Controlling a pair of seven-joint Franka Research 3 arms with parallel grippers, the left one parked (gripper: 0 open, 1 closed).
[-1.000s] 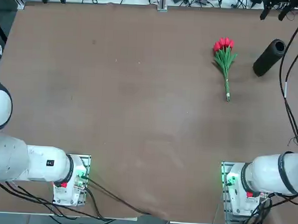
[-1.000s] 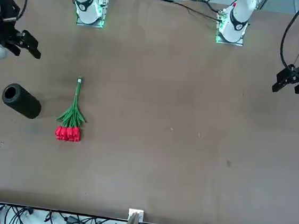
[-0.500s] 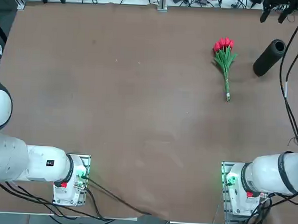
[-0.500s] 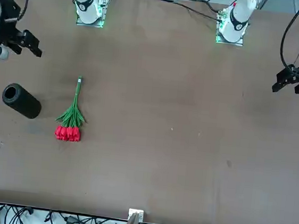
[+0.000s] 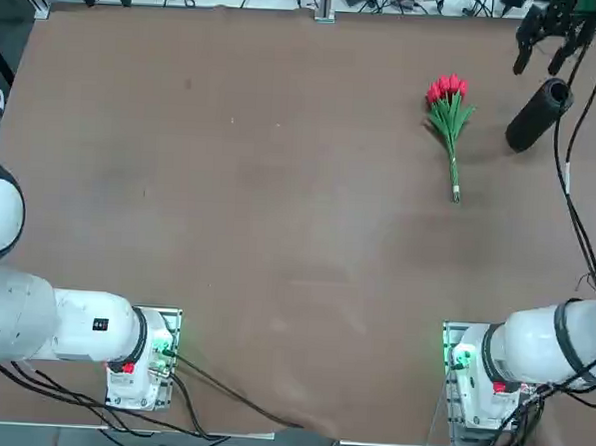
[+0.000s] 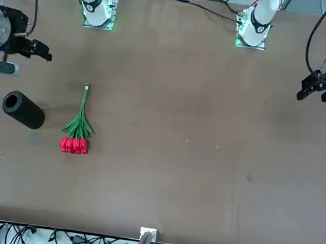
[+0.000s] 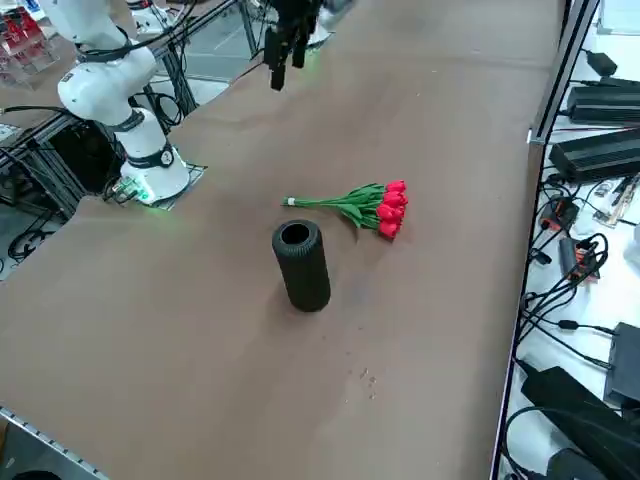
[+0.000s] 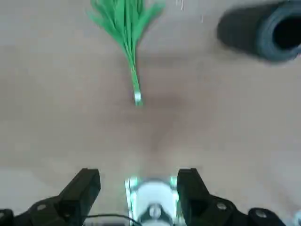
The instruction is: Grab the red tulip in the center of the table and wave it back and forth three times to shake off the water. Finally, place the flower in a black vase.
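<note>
We see one bunch of red tulips (image 5: 450,116) lying flat on the table (image 5: 278,232), and one black vase (image 5: 538,115) standing upright just beside it, on the bunch's right as the overhead camera shows it, the two apart and not touching. The bunch is not in the middle of the table; it lies toward the far right part, with its blooms pointing away from the robot and its thin stem end (image 8: 137,97) toward the robot. Our right gripper (image 8: 140,186) hangs in the air above the table with its two fingers spread wide and nothing between them; in the wrist view the stem end lies ahead of the fingers, well clear of them, and the vase mouth (image 8: 287,32) shows off to the side. We judge the reach for the stem has only begun. Several things could go wrong from here: the stem is thin and lies flat, so the fingers may close above it or press into the table; a grip near the very end may let the bunch droop or slip out during the waving; and since the vase stands upright and can tip, a nudge from the arm or the flower could knock it over.
</note>
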